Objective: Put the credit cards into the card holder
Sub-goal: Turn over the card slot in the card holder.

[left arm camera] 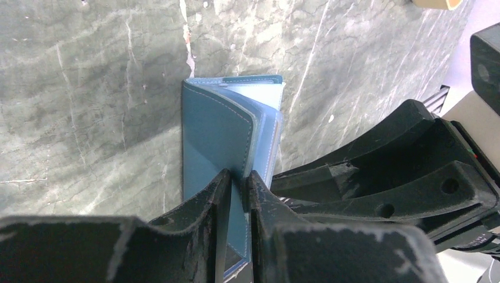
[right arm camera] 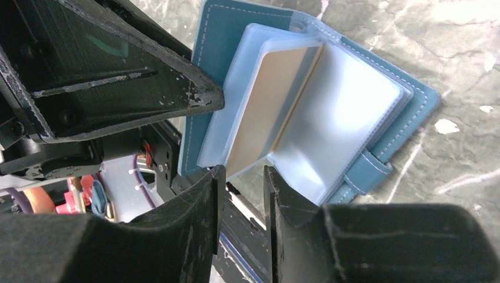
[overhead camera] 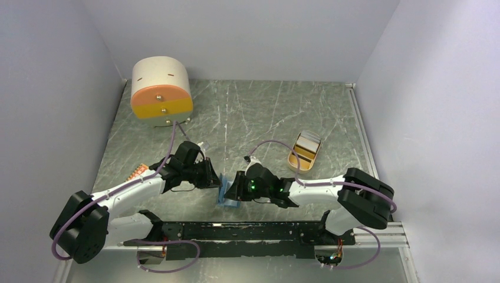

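Both hands are in tight on the card holder [overhead camera: 227, 196], which sits at the near middle of the counter [overhead camera: 265, 112], right in front of the two bases. The left hand [left arm camera: 239, 177] comes in from 9 o'clock with its fingers narrow, clamped on the blue cover and standing that flap up on edge. That leaves the book open toward 3 o'clock, and that's where the right hand [right arm camera: 243, 177] is.

The relation that matters is this: a tan, shaded face shows among the clear sleeves [right arm camera: 348, 118]. In the right wrist view its long axis runs from 6 o'clock up toward 1 o'clock, near end at the mouth of the right hand's fingers. Those fingers stand a little apart. I can't tell whether they're pinching the sleeve's end or just framing it.

I'd say the holder still has to be spread open, with no card to push in yet, and the right hand is the one lined up for it.

The left hand's own finger crowds the sleeves from 9 o'clock, so the space to work in is tight.

The cards [overhead camera: 308, 144] wait in the tan tray [overhead camera: 293, 159], well apart at 2 o'clock. The drawer box [overhead camera: 160, 88] is far off at 11 o'clock and out of the way.
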Controlling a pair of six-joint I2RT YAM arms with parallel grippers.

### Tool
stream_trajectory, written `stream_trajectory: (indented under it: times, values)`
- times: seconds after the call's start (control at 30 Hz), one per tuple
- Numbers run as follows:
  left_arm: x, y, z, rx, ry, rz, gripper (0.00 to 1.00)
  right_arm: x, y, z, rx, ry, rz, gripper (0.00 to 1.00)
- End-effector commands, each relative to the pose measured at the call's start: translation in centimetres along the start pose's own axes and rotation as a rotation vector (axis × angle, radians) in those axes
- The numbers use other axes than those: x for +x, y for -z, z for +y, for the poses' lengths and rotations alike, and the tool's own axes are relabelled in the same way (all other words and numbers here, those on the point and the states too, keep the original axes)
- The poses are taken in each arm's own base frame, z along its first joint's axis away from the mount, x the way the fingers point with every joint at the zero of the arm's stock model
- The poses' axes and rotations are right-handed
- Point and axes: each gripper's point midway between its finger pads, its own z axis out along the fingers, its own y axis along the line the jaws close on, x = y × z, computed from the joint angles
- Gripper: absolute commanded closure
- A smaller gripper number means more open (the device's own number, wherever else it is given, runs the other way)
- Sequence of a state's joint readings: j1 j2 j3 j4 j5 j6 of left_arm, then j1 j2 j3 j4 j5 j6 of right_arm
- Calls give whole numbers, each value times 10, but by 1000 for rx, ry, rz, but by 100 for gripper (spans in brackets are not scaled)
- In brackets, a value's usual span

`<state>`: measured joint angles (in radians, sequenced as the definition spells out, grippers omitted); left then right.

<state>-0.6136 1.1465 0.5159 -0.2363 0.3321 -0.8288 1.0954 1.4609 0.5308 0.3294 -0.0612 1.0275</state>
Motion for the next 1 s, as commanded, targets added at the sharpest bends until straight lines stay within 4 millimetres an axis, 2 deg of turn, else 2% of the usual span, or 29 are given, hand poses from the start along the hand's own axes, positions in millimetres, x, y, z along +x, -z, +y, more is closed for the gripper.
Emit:
stream_trajectory:
  times: [0.0, 0.17, 0.33, 0.6, 0.83, 0.97]
  values:
    - [9, -3, 25, -108, -5, 20, 78, 4, 6, -31, 141, 12, 4, 66]
    - [7, 0, 31, -151, 1, 6, 78, 3, 14, -44, 223, 9, -5, 64]
    - [6, 2, 39, -195, 11, -5, 78, -7, 24, -46, 270, 25, -39, 64]
    - [5, 2, 36, -185, 14, -4, 77, -22, 26, -22, 225, 52, -65, 63]
    - [8, 1, 9, -45, 18, 23, 69, -31, 18, -12, 175, 106, -94, 63]
    - [4, 3, 8, -53, 8, 8, 68, -31, 10, -3, 120, 129, -93, 65]
